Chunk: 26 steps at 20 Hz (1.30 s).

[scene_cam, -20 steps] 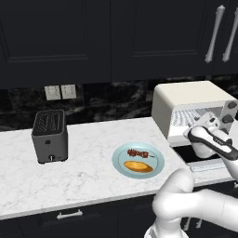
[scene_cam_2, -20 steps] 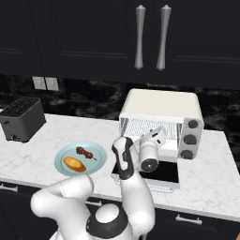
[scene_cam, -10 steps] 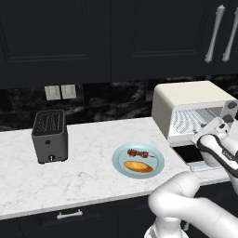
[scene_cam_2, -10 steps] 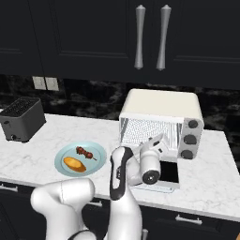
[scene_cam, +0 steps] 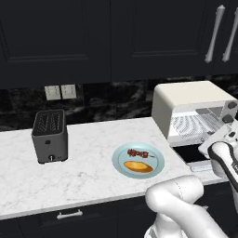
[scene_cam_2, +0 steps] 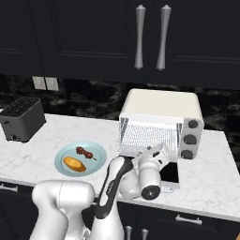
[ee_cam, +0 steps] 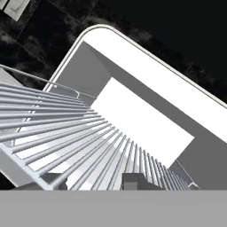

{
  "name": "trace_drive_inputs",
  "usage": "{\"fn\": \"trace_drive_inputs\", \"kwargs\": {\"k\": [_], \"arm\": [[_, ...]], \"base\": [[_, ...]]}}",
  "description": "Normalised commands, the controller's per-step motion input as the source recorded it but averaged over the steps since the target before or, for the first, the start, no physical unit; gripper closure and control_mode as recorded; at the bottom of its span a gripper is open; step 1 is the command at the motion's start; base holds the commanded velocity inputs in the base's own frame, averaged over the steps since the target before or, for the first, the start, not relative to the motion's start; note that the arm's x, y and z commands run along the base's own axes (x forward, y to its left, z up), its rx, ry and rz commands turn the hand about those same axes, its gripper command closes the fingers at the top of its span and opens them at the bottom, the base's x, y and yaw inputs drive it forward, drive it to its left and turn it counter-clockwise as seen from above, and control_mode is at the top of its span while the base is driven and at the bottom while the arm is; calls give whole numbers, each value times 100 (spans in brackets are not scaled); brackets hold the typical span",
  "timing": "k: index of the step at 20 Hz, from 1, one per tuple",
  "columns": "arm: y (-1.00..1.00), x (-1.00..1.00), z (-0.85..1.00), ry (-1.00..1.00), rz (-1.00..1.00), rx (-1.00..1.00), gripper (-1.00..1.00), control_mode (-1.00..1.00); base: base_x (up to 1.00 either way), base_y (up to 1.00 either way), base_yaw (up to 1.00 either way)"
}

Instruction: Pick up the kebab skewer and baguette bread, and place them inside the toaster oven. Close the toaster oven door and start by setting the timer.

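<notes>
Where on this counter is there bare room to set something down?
Bare marble lies between the black toaster and the blue plate, and right of the toaster oven. In front of the oven it is crowded: its lowered door and the arm fill it.

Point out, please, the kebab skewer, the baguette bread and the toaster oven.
kebab skewer [scene_cam: 138,153]: left base view, middle chunks.
baguette bread [scene_cam: 138,166]: left base view, loaf's centre.
toaster oven [scene_cam_2: 161,104]: right base view, cream top.
</notes>
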Motion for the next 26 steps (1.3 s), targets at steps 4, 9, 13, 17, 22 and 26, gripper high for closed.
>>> {"fn": "trace_drive_inputs", "kwargs": {"k": [4, 9, 13, 17, 22, 26], "arm": [[-36, -73, 7, 1, 3, 0, 100, -100], [-35, -55, 18, 6, 3, 0, 100, -100], [-25, -65, 37, 13, 1, 0, 100, -100], [-27, -83, 79, 20, 0, 0, 100, -100], [12, -61, 73, 36, 0, 0, 100, -100], [43, -44, 46, 50, 0, 6, 100, -100]], "base": [[0, 0, 0], [0, 0, 0], [0, 0, 0], [0, 0, 0], [0, 0, 0], [0, 0, 0]]}}
